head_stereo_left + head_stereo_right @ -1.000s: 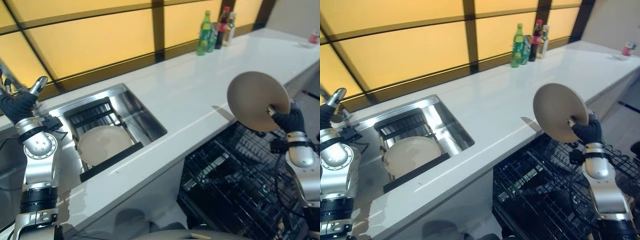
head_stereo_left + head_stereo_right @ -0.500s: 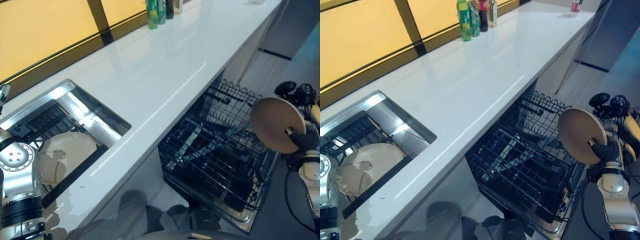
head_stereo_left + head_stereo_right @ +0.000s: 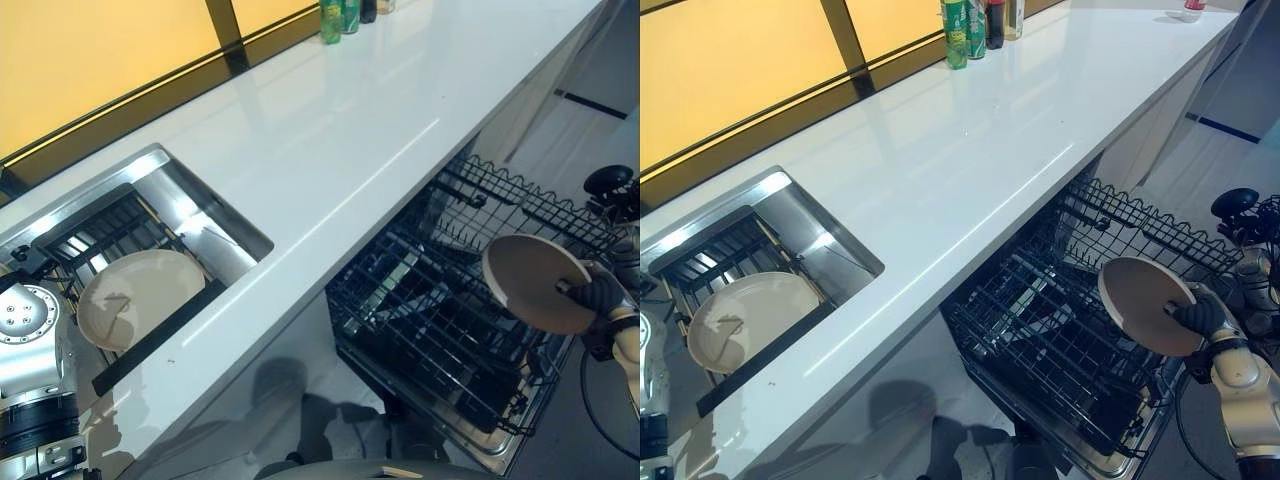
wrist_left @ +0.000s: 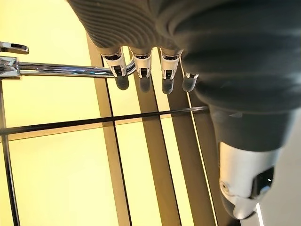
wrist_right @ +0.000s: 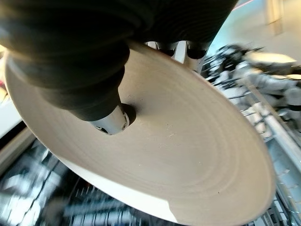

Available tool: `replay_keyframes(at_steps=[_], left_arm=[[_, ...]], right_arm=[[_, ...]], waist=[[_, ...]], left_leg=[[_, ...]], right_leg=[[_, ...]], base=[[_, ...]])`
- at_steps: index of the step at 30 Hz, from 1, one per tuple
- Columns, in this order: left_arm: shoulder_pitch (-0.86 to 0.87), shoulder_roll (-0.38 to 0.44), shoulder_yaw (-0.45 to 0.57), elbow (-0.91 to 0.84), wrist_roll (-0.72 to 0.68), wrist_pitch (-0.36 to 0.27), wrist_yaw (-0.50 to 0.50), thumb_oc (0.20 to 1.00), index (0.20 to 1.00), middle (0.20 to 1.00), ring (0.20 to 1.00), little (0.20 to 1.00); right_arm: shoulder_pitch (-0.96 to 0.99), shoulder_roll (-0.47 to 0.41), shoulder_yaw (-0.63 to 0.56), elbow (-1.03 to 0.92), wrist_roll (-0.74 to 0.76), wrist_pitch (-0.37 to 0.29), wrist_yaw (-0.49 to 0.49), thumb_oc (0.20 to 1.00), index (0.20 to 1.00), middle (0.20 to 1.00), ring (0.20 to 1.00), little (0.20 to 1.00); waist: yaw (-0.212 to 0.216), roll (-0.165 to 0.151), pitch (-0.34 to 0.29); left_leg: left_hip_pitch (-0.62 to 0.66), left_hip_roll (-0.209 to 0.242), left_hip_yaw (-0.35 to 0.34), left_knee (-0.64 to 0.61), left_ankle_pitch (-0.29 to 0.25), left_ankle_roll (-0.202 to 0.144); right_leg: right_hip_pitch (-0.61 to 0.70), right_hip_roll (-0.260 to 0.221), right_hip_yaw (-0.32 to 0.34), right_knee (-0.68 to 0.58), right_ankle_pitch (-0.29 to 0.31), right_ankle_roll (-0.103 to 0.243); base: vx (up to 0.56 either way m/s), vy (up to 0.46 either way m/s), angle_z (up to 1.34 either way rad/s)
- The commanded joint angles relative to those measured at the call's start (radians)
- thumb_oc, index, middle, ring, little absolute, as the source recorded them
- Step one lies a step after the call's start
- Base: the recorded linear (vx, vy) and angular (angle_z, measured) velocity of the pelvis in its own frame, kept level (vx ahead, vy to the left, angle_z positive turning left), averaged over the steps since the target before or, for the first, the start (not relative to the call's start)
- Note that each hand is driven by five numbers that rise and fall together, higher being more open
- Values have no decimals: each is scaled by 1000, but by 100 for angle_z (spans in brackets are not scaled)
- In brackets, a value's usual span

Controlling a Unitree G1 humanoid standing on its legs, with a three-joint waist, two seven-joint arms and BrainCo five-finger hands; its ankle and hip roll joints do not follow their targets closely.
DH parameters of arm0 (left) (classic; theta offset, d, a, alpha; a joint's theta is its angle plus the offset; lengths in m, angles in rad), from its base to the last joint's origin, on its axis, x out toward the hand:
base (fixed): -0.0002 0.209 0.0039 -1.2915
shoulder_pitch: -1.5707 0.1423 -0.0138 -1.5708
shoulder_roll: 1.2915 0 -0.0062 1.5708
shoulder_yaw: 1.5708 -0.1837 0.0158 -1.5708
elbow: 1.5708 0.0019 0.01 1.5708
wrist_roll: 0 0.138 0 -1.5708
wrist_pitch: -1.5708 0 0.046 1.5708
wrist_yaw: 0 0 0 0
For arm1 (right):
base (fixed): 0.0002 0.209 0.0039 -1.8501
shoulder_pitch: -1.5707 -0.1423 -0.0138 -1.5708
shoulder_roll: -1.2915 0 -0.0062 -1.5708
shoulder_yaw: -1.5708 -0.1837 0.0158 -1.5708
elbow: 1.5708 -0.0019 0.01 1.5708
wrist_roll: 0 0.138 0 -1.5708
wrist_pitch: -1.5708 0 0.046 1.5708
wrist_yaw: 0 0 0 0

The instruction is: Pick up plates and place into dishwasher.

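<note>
The right hand (image 3: 1200, 315) pinches a beige plate (image 3: 1140, 303), thumb (image 5: 109, 120) pressed on its face and the fingers (image 5: 196, 49) curled behind, holding it tilted in the air above the open dishwasher rack (image 3: 1060, 340) at the right. A second plate (image 3: 135, 297) lies in the sink (image 3: 200, 225) at the left, resting on a dark rack there. The white counter (image 3: 970, 150) runs between the sink and the far bottles (image 3: 975, 25). The left hand (image 4: 146, 70) is raised near the window (image 4: 56, 141), its fingers straight and holding nothing.
</note>
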Motion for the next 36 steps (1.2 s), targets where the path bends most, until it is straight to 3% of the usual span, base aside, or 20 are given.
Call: replay_keyframes(at_steps=[1,7,12,18,27,33,36], left_arm=[[6,92,-43,-16,69,-13,11,1000,1000,1000,1000,1000],[15,96,-27,0,66,-24,2,1000,1000,1000,1000,1000],[32,97,-4,-1,58,-27,-15,1000,1000,1000,1000,1000],[29,88,-17,8,63,-31,-16,1000,1000,1000,1000,1000],[32,61,-44,-11,76,-27,6,1000,1000,1000,1000,1000],[34,58,-48,-26,74,-20,28,1000,1000,1000,1000,1000],[39,57,-45,-33,67,-16,32,1000,1000,1000,1000,1000]], right_arm=[[-46,-65,56,-26,-36,-51,42,200,200,200,200,200],[-37,-72,58,-29,-46,-62,93,200,200,200,200,200],[-16,-71,69,-55,-74,-83,228,200,200,200,200,200],[1,-58,152,-69,-130,-103,321,200,200,200,200,200],[33,20,302,-33,-198,-121,275,200,200,200,200,200],[56,58,336,-15,-210,-106,181,200,200,200,200,200],[70,77,348,-23,-248,-96,178,200,200,200,200,200]], waist=[[9,-50,-87],[17,-54,-98],[21,-54,-106],[20,-50,-99],[20,-35,-80],[20,-25,-63],[20,-22,-57]], left_leg=[[-127,19,-79,-41,168,-15],[-130,32,-84,-47,181,-25],[-131,33,-87,-49,184,-28],[-133,31,-87,-48,187,-28],[-151,23,-94,-48,190,-23],[-168,17,-104,-45,193,-21],[-175,14,-109,-44,193,-21]], right_leg=[[68,-52,-48,126,-175,40],[79,-42,-61,127,-186,34],[87,-40,-59,127,-193,35],[86,-42,-53,130,-196,34],[82,-44,-40,119,-197,36],[75,-45,-28,117,-200,37],[73,-46,-26,119,-204,38]], base=[[18,-58,6],[19,-30,14],[28,-4,2],[0,0,0],[-12,17,0],[-10,13,0],[-18,33,-1]])
